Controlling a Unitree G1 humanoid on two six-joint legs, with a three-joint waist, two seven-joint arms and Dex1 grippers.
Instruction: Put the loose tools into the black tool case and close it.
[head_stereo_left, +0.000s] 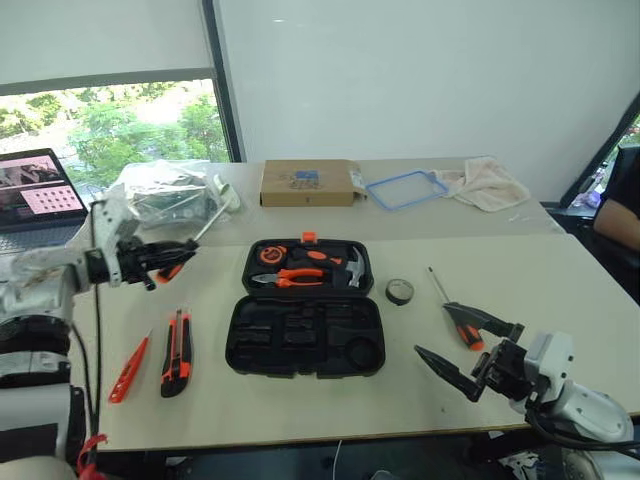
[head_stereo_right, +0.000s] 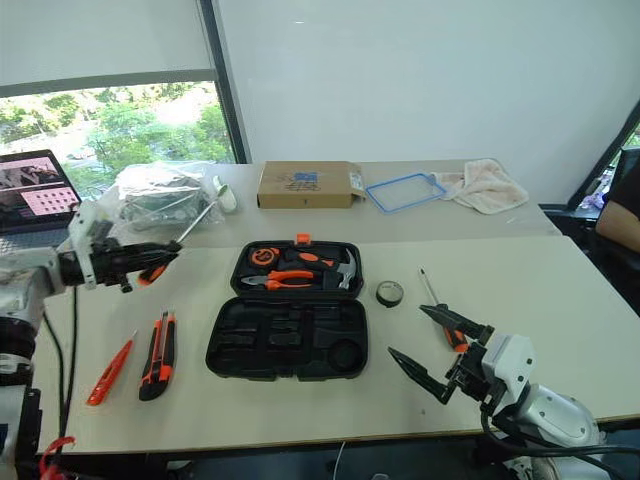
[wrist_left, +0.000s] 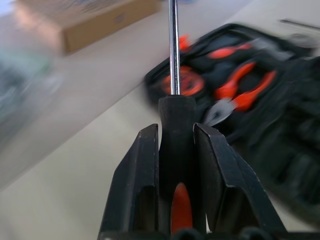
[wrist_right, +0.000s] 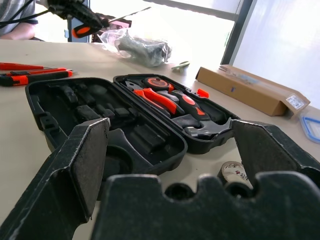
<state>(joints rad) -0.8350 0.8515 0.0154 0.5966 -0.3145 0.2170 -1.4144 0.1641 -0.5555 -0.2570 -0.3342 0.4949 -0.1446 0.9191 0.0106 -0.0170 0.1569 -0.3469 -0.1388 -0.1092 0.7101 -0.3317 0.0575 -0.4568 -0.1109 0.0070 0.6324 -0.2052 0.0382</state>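
Open tool case mid-table, one screwdriver lifted in the left gripper, no writing readable anywhere.

At far left a laptop (head_stereo_left: 35, 200) and a clear plastic bag (head_stereo_left: 165, 190); the left gripper (head_stereo_left: 175, 255) pinches a screwdriver (head_stereo_left: 195, 240) by its handle, held above the table. Below lie the slim orange tester screwdriver (head_stereo_left: 128, 368) and the utility knife (head_stereo_left: 177, 352). The black tool case (head_stereo_left: 305, 320) lies open, its lid holding pliers (head_stereo_left: 295, 278) and a hammer (head_stereo_left: 352, 268), its near half's recesses bare. Behind sits a cardboard box (head_stereo_left: 308, 183), its label too small to read. Rightward: tape roll (head_stereo_left: 399, 291), second screwdriver (head_stereo_left: 455, 312), and the right gripper (head_stereo_left: 458, 348), fingers spread wide.
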